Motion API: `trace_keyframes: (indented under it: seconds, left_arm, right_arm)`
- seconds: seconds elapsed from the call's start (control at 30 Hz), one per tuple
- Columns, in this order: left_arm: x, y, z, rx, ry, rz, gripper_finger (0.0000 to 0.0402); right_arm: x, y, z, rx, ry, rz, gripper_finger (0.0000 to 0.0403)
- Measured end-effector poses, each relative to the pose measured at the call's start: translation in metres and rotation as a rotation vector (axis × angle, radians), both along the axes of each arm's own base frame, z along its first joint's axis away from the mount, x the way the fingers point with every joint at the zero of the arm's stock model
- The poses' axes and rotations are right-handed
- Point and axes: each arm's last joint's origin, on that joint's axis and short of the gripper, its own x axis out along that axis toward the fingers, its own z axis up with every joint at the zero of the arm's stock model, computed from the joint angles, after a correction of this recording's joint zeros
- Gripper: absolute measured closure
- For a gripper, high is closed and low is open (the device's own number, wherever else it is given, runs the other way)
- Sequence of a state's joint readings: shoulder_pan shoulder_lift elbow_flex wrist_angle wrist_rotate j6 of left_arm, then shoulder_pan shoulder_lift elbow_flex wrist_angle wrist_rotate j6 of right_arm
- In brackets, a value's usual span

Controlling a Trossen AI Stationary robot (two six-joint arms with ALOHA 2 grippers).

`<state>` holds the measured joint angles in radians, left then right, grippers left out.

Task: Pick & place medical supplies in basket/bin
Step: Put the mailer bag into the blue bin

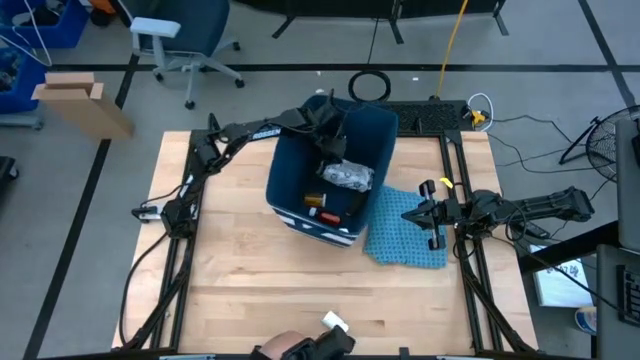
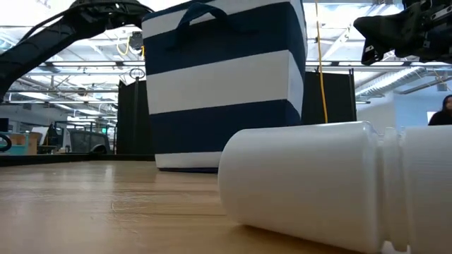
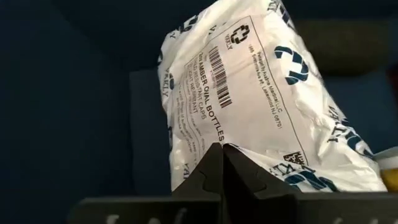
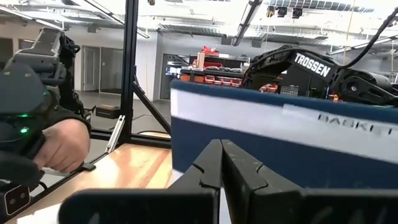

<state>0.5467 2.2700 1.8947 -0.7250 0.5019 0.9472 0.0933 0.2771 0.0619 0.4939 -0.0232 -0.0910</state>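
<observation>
Left gripper [image 3: 222, 163]: fingers together, pinching the edge of the white speckled flat packet [image 3: 249, 93], inside the basket [image 1: 300, 165].
Packet: it hangs just in front of the left fingers, over the far half of the basket; printed label and barcode are visible.
Basket: dark blue with white bands; it surrounds the left gripper and stands on the wooden table [image 1: 250, 270].
Items in basket: below the left gripper lie an orange pill bottle [image 1: 314, 201] and a red-white tube [image 1: 327, 215].
Right gripper [image 1: 415, 214]: fingers together, holding nothing, above the blue patterned cloth [image 1: 405, 240], just beside the basket.
White bottle [image 2: 332, 185]: it lies on its side at the near table edge, well apart from both grippers.
Person's hand [image 4: 59, 146]: it is seen at the near edge of the table.
</observation>
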Motion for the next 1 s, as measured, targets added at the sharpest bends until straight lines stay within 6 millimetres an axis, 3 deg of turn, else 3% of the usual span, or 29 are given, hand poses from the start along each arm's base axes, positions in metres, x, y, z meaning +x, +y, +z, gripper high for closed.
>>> trace_keyframes:
  seconds: [0.27, 0.6, 0.77, 1.0]
  left_arm:
    - [-0.020, 0.019, -0.006, -0.107, 0.114, 0.172, 0.0401]
    - [-0.012, 0.003, -0.007, -0.013, 0.173, 0.156, 0.0393]
    - [-0.009, 0.001, -0.005, 0.001, 0.158, 0.157, 0.0355]
    - [-0.008, -0.002, 0.004, 0.020, 0.140, 0.159, 0.0270]
  right_arm:
    - [0.000, 0.000, -0.001, -0.001, 0.007, 0.002, 0.0403]
    - [0.000, 0.000, -0.001, -0.005, 0.006, -0.001, 0.0403]
    - [0.000, 0.000, -0.001, -0.007, 0.005, -0.001, 0.0403]
    - [0.000, 0.000, -0.001, -0.005, 0.006, -0.001, 0.0403]
